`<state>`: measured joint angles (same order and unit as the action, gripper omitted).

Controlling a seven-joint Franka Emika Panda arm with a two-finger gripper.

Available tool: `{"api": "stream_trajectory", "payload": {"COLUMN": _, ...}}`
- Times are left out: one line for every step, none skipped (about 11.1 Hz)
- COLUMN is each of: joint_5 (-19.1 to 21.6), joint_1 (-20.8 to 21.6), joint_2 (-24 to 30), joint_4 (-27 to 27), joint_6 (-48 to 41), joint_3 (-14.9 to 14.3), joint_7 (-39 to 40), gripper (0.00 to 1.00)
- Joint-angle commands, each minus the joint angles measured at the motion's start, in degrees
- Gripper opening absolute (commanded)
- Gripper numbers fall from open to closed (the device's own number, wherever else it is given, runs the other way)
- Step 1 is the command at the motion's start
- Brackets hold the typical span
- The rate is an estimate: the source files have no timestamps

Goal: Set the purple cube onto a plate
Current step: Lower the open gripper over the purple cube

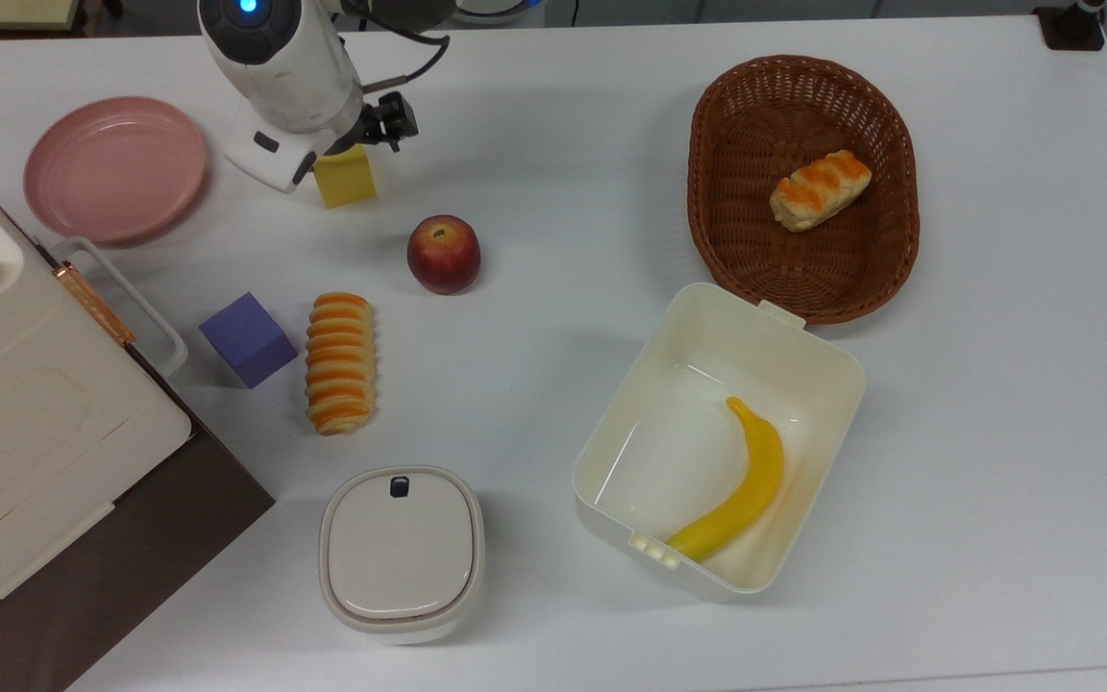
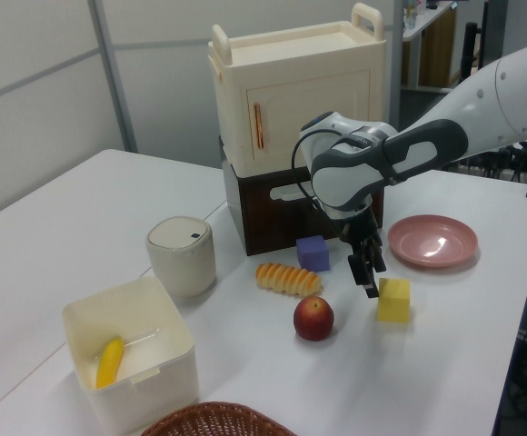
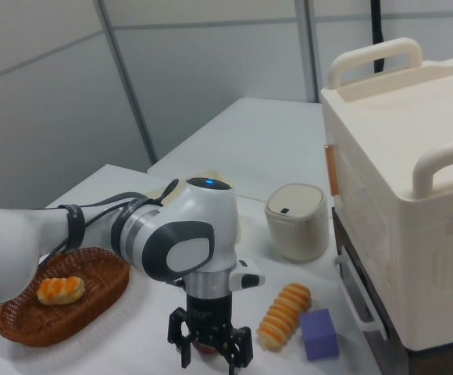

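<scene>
The round, shallow pink plate (image 1: 114, 168) sits bare at the top view's left. The small matte purple cube (image 1: 248, 338) rests on the white counter (image 1: 553, 144), well apart from the plate and just beside a striped orange bread roll (image 1: 340, 362). My fingers (image 2: 369, 275), spread and holding nothing, hang by the yellow cube (image 1: 347, 185), so I might grab the wrong block. My wrist hides part of it.

In the top view, the plate (image 1: 114, 168) sits at far left on the surface (image 1: 553, 173), with the hand (image 1: 342, 154) over a cube (image 1: 346, 182) to its right. Below lies the purple cube (image 1: 248, 338), just left of a bread roll (image 1: 339, 362); an apple (image 1: 443, 253) rests between them and the basket (image 1: 890, 250).
</scene>
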<state>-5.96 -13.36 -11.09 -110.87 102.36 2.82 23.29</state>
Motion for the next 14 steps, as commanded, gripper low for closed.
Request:
{"api": "stream_trajectory", "payload": {"joint_5": -0.5, "joint_1": -0.6, "joint_2": -1.8, "joint_4": 1.6, "joint_6": 2.7, "joint_3": 0.0, "joint_7": -1.6, "gripper": 1.00}}
{"api": "stream_trajectory", "payload": {"joint_5": 0.0, "joint_1": -0.8, "joint_2": -3.1, "joint_4": 3.9, "joint_6": 5.1, "joint_3": 0.0, "joint_7": -4.8, "gripper": 1.00}}
{"api": "stream_trajectory", "payload": {"joint_5": 0.2, "joint_1": -1.3, "joint_2": -5.0, "joint_4": 6.5, "joint_6": 7.9, "joint_3": 0.0, "joint_7": -10.4, "gripper": 1.00}}
{"api": "stream_trajectory", "payload": {"joint_5": 0.2, "joint_1": -1.5, "joint_2": -7.3, "joint_4": 9.2, "joint_6": 10.4, "joint_3": 0.0, "joint_7": -17.0, "gripper": 1.00}}
{"api": "stream_trajectory", "payload": {"joint_5": 0.2, "joint_1": -2.7, "joint_2": -8.8, "joint_4": 11.0, "joint_6": 12.9, "joint_3": 0.0, "joint_7": -23.0, "gripper": 1.00}}
{"api": "stream_trajectory", "payload": {"joint_5": 1.0, "joint_1": -4.0, "joint_2": -9.6, "joint_4": 12.3, "joint_6": 15.4, "joint_3": 0.0, "joint_7": -27.8, "gripper": 1.00}}
{"api": "stream_trajectory", "payload": {"joint_5": 3.0, "joint_1": -4.9, "joint_2": -10.1, "joint_4": 13.0, "joint_6": 18.2, "joint_3": 0.0, "joint_7": -32.9, "gripper": 1.00}}
{"api": "stream_trajectory", "payload": {"joint_5": 5.2, "joint_1": -6.0, "joint_2": -10.4, "joint_4": 13.2, "joint_6": 22.1, "joint_3": 0.0, "joint_7": -38.7, "gripper": 1.00}}
{"api": "stream_trajectory", "payload": {"joint_5": 5.6, "joint_1": -6.3, "joint_2": -10.5, "joint_4": 13.1, "joint_6": 25.4, "joint_3": -0.1, "joint_7": -44.5, "gripper": 1.00}}
{"api": "stream_trajectory", "payload": {"joint_5": 5.6, "joint_1": -6.7, "joint_2": -11.2, "joint_4": 13.1, "joint_6": 26.8, "joint_3": 0.0, "joint_7": -50.0, "gripper": 1.00}}
{"api": "stream_trajectory", "payload": {"joint_5": 5.6, "joint_1": -7.3, "joint_2": -11.6, "joint_4": 13.1, "joint_6": 28.0, "joint_3": 0.0, "joint_7": -54.7, "gripper": 1.00}}
{"api": "stream_trajectory", "payload": {"joint_5": 5.6, "joint_1": -7.4, "joint_2": -12.3, "joint_4": 13.0, "joint_6": 28.9, "joint_3": 0.0, "joint_7": -58.2, "gripper": 1.00}}
{"api": "stream_trajectory", "payload": {"joint_5": 5.6, "joint_1": -7.4, "joint_2": -12.7, "joint_4": 13.0, "joint_6": 29.0, "joint_3": 0.0, "joint_7": -60.5, "gripper": 1.00}}
{"api": "stream_trajectory", "payload": {"joint_5": 5.6, "joint_1": -7.4, "joint_2": -13.2, "joint_4": 13.0, "joint_6": 29.5, "joint_3": 0.0, "joint_7": -62.2, "gripper": 1.00}}
